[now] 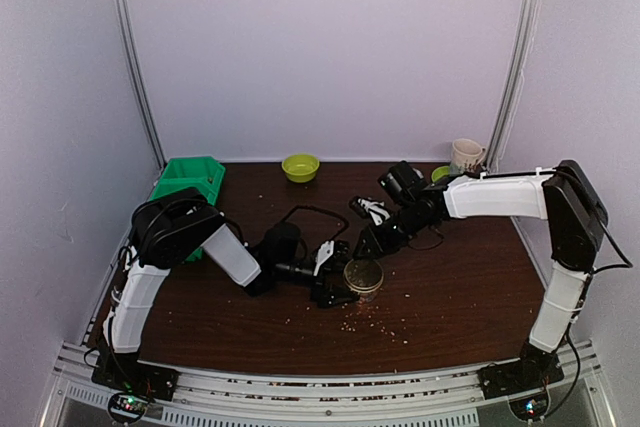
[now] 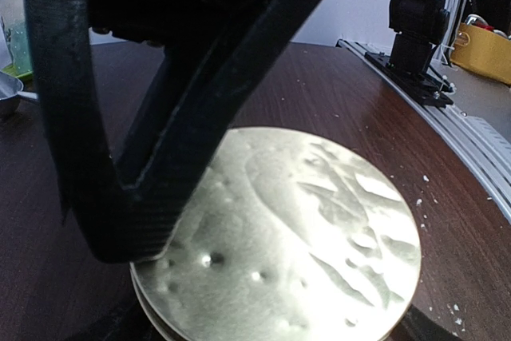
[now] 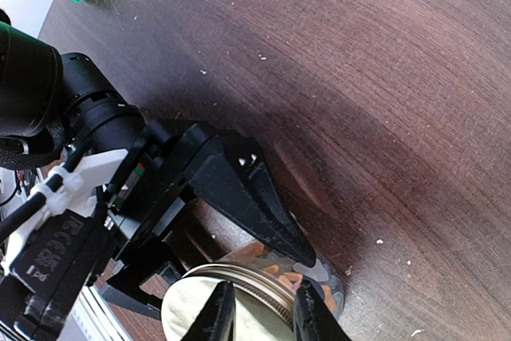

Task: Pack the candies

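A glass jar with a gold metal lid (image 1: 363, 275) stands on the brown table. The candies (image 3: 319, 275) show as orange and pale pieces through the glass below the lid rim. My left gripper (image 1: 345, 287) is shut on the jar; one black finger (image 3: 263, 205) presses on the glass. In the left wrist view the lid (image 2: 303, 221) fills the frame beside one finger (image 2: 136, 221). My right gripper (image 3: 262, 301) hovers open at the jar's far side (image 1: 372, 243), its tips straddling the lid's rim.
A green bin (image 1: 190, 179) stands at the back left, a green bowl (image 1: 300, 167) at the back middle and a mug (image 1: 466, 155) at the back right. Pale crumbs (image 1: 375, 319) lie in front of the jar. A black cable (image 1: 310, 212) loops behind it.
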Robot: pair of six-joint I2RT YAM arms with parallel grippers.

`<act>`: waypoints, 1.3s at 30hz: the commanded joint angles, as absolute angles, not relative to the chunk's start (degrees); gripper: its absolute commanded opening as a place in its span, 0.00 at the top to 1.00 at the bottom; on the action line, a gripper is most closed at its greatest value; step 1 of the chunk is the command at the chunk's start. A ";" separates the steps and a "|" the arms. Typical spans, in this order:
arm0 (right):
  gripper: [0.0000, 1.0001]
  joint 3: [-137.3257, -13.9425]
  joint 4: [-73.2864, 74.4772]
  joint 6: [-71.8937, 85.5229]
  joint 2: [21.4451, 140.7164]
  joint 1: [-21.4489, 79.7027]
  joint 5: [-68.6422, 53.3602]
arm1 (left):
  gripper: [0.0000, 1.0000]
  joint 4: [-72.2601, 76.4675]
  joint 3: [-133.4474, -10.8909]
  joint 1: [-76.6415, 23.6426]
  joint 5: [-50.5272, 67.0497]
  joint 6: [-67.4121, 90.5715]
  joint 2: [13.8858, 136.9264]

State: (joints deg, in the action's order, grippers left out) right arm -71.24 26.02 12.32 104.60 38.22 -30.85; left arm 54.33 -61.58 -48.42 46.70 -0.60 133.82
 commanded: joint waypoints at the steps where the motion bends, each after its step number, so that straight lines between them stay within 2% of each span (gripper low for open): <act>1: 0.76 -69.77 25.31 12.37 104.71 37.97 -31.13 | 0.17 44.41 -60.86 -48.69 45.61 1.07 137.90; 14: 0.84 -65.29 23.84 13.16 101.88 37.90 -30.34 | 0.16 44.12 -61.05 -48.70 45.55 1.06 137.90; 36: 0.85 -55.62 22.12 14.19 94.49 37.88 -29.53 | 0.17 44.08 -61.04 -48.69 45.44 1.18 137.91; 39: 0.88 -54.10 21.77 14.39 93.19 37.88 -29.62 | 0.17 43.83 -61.14 -48.70 45.26 1.11 137.90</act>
